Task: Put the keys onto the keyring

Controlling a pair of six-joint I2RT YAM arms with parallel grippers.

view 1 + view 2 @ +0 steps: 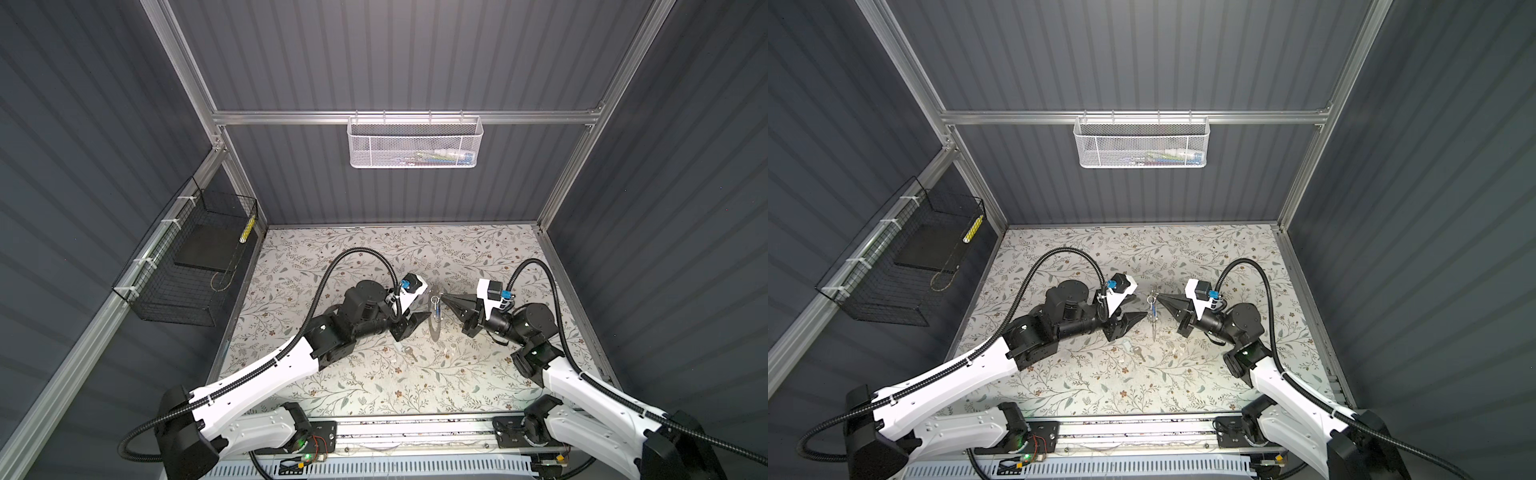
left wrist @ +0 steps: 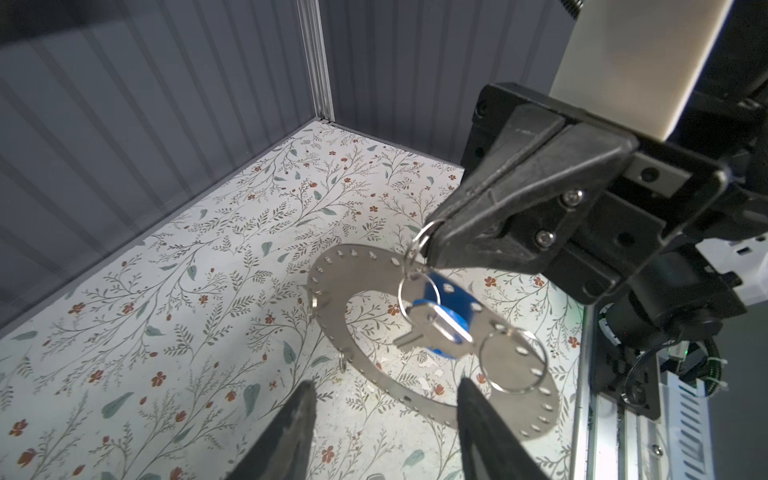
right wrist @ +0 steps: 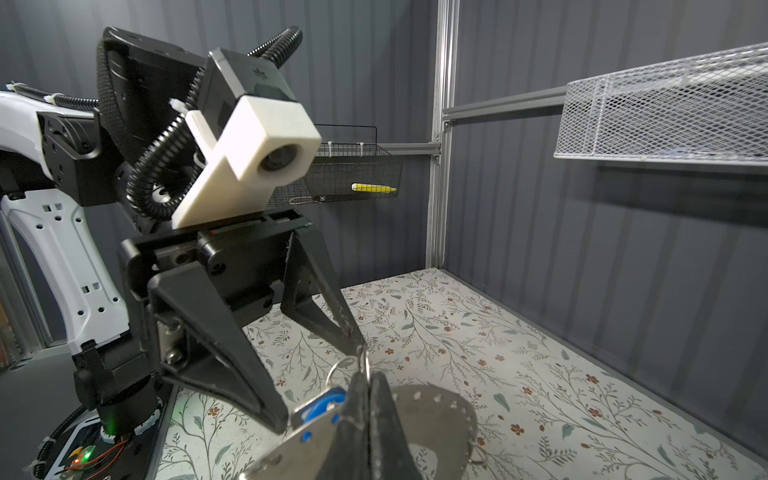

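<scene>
Your right end effector is closed, its tips pinching a small split ring, and the keyring hangs below that grip. In both top views you see the keyring edge-on near the table's centre, standing roughly upright; you cannot tell from them whether its lower edge touches the table. The blue-headed key dangles from wire loops just under the closed tips, lying against the keyring's flat band, with its metal blade pointing away from the right end effector. A second split ring hangs on the band just beside the key. Your left end effector sits at 9 o'clock from the keyring with its fingers spread apart and nothing between them; in the left wrist view both fingers frame the lower part of the keyring without touching it. The right end effector comes in from about 3 o'clock, so the two face each other across the keyring. The pale-headed key lies flat on the table at roughly 7 o'clock from the keyring's lower edge, apart from both end effectors. A white mesh basket hangs on the wall at 12 o'clock, and a black wire basket at about 9 o'clock.
</scene>
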